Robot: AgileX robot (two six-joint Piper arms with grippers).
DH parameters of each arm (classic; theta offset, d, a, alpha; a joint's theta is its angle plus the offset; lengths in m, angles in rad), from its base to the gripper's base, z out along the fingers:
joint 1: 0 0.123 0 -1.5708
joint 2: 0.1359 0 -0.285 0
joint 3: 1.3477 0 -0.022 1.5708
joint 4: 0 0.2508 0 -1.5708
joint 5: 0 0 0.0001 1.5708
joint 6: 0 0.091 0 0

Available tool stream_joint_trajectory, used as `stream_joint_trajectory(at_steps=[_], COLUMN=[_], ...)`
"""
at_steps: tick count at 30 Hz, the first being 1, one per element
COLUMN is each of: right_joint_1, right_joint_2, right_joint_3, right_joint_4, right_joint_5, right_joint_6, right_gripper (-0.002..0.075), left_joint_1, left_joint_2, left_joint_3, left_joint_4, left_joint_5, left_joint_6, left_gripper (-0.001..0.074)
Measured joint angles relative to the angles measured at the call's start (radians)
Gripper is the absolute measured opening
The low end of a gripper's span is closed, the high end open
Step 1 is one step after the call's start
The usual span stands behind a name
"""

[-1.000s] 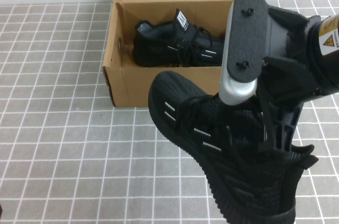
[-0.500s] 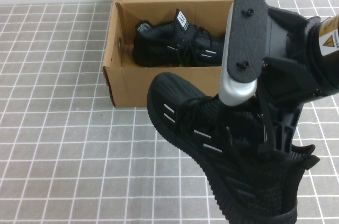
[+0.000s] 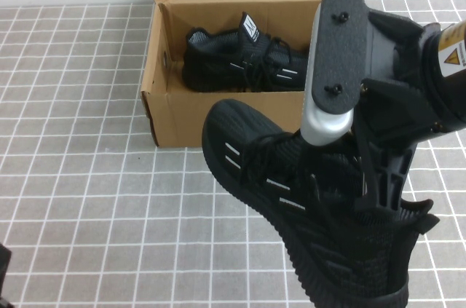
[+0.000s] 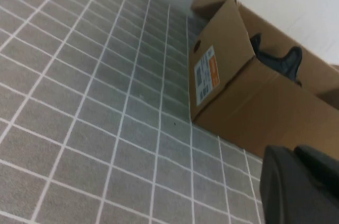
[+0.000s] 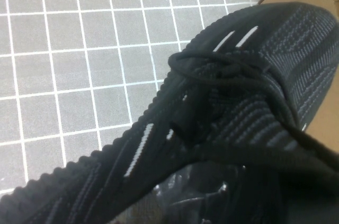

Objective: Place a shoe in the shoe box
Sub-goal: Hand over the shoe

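Note:
My right gripper [image 3: 371,184] is shut on the shoe [image 3: 291,199], a black knit sneaker with white dashes. It holds the shoe by the collar, above the tiles and just in front of the shoe box [image 3: 182,115]. The toe points toward the box's front wall. In the right wrist view the shoe [image 5: 222,97] fills the lower right of the picture, with the right gripper [image 5: 212,203] buried in its opening. The brown cardboard box stands open, lid flap up at the back. My left gripper [image 4: 302,189] is shut and holds nothing, low at the near left [image 3: 4,279], with the shoe box [image 4: 265,107] ahead of it.
A matching twin sneaker [image 3: 240,57] lies inside the box along its back wall; its heel [image 4: 278,57] shows inside the rim. A white label [image 4: 205,78] sits on the box's end wall. Grey tiled surface [image 3: 87,199] spreads left and in front of the box.
The held shoe has shifted only very slightly. A dark part of the left arm has edged up into the bottom left corner of the high view.

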Motion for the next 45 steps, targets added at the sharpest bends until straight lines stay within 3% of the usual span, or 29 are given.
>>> stream_joint_trajectory(at_steps=[7, 20, 35, 40, 45], right_joint_1=[0.0, 0.0, 0.0, 0.0, 0.0], right_joint_2=[0.0, 0.0, 0.0, 0.0, 0.02], right_joint_3=[0.0, 0.0, 0.0, 0.0, -0.007], right_joint_4=[0.0, 0.0, 0.001, 0.001, -0.001], right_joint_5=[0.0, 0.006, 0.007, -0.024, -0.098], right_joint_6=[-0.002, -0.002, -0.002, 0.045, 0.171], right_gripper=[-0.0006, -0.0006, -0.0006, -0.0006, -0.0006], left_joint_1=[0.0, 0.0, 0.0, -0.049, -0.177], left_joint_2=[0.205, 0.578, 0.753, 0.753, 0.753], left_joint_3=[-0.167, -0.425, -0.49, -0.524, -0.555], left_joint_4=[-0.052, -0.426, -0.808, -0.831, -0.752], left_joint_5=[0.167, 0.456, 0.745, 0.756, 0.585], left_joint_6=[0.15, 0.725, 1.18, 1.273, 1.285], left_gripper=[-0.0001, -0.0001, -0.0001, -0.0001, -0.0001])
